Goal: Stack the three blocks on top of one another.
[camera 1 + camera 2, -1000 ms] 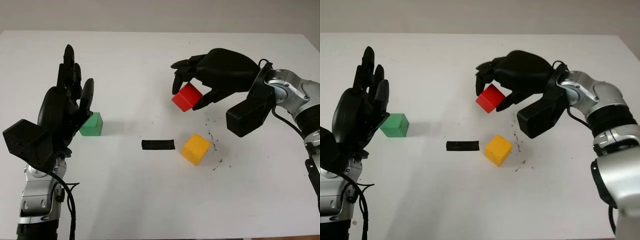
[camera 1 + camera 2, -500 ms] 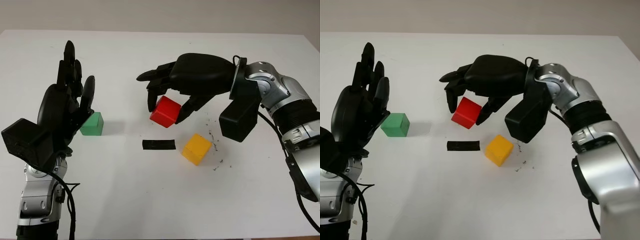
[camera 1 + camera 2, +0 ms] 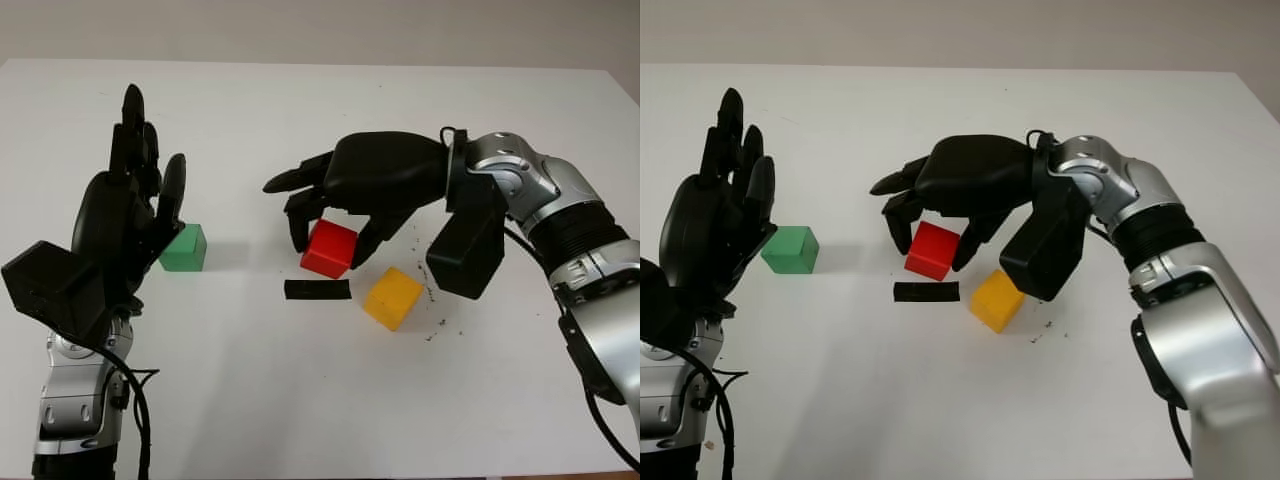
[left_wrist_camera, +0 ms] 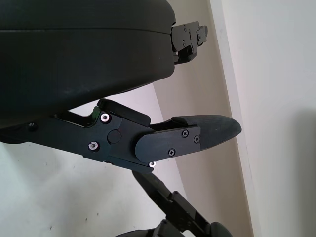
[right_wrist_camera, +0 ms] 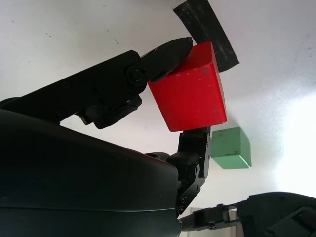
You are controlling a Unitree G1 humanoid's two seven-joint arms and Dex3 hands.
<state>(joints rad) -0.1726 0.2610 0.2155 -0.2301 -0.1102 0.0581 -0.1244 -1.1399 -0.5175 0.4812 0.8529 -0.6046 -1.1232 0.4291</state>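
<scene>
Right hand (image 3: 335, 215) fingers clamp the red block (image 3: 330, 248) — likely ferrying it toward the black tape strip; left hand (image 3: 125, 225) open beside it.

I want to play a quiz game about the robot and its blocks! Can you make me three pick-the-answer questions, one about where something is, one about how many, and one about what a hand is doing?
1. Where is the green cube block?
A. Near the left hand
B. On top of the yellow cube
C. Inside the right hand

2. How many blocks are on or over the table?
A. Two
B. Three
C. Five

3. What is the right hand doing?
A. Holding nothing
B. Gripping the red cube
C. Gripping the black tape strip

Answers:
1. A: the green cube block sits by the open left hand.
2. B: green, the red cube block and the yellow cube block.
3. B: the right hand has fingers pressed on the red cube.
</scene>
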